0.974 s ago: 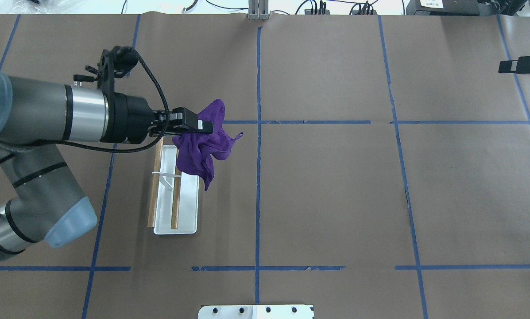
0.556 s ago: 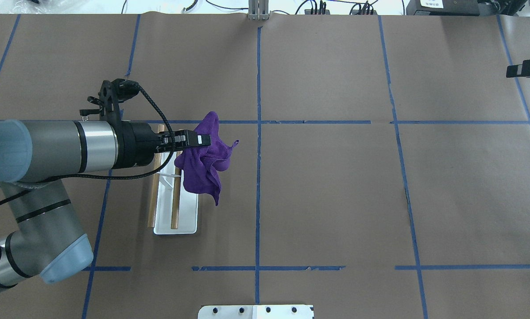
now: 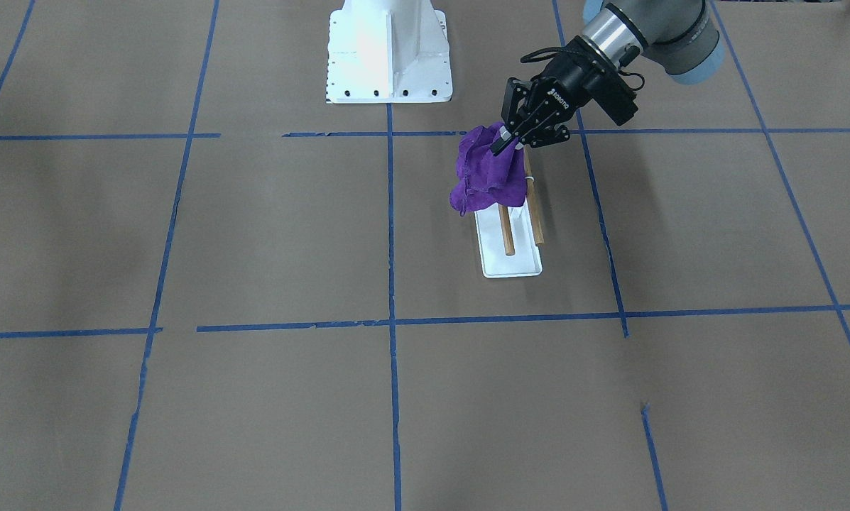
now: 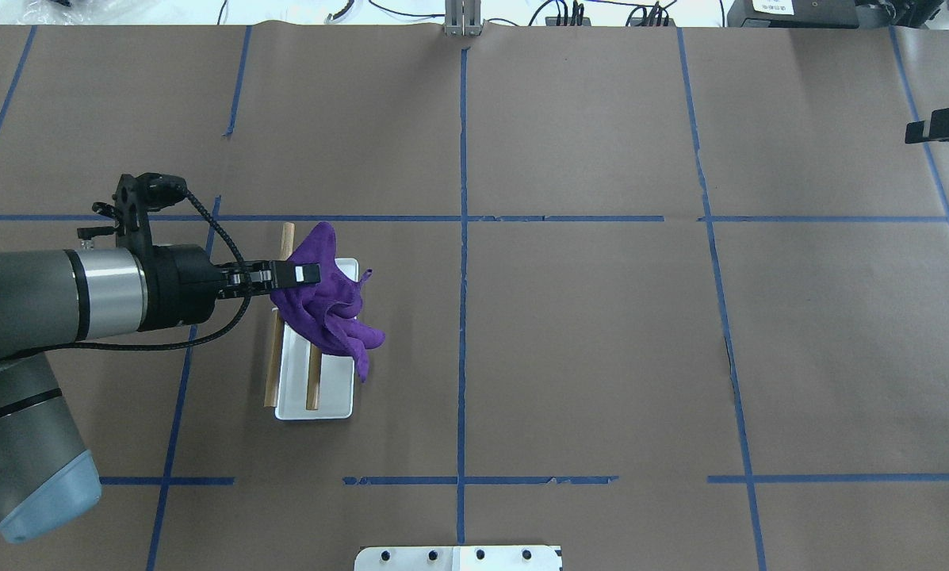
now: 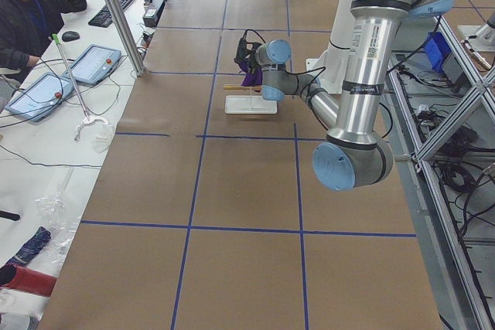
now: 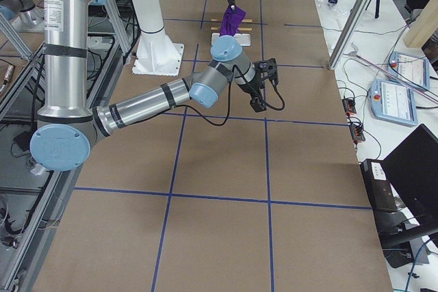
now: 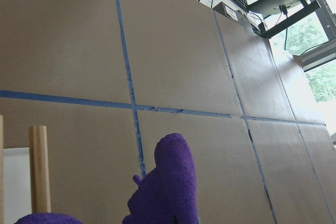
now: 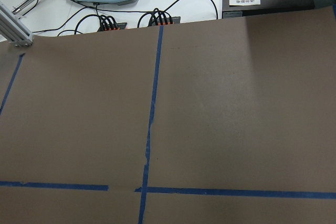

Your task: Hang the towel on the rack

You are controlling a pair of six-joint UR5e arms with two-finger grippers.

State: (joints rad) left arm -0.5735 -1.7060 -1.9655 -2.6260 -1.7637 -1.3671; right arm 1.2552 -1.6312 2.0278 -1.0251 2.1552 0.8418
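Note:
My left gripper [image 4: 304, 274] is shut on a crumpled purple towel [image 4: 333, 317] and holds it over the far half of the rack. The rack has a flat white base [image 4: 317, 403] and two wooden dowels [image 4: 313, 385]. The towel covers the middle of the right dowel and hangs past the base's right edge. I cannot tell whether it rests on the dowels. In the front view the gripper [image 3: 504, 145] holds the towel [image 3: 485, 177] above the rack [image 3: 513, 264]. The left wrist view shows the towel [image 7: 168, 182] and a dowel end [image 7: 39, 166]. My right gripper [image 4: 943, 130] is at the far right edge, away from the rack.
The big white bolted pedestal [image 3: 389, 50] stands at the robot's side of the table, its plate also in the overhead view [image 4: 458, 557]. Brown paper with blue tape lines covers the table. An operator [image 5: 31, 5] sits at a side desk.
My left arm has drawn back to the left and toward the robot. The towel has moved with it from beside the rack's far right corner to over the rack.

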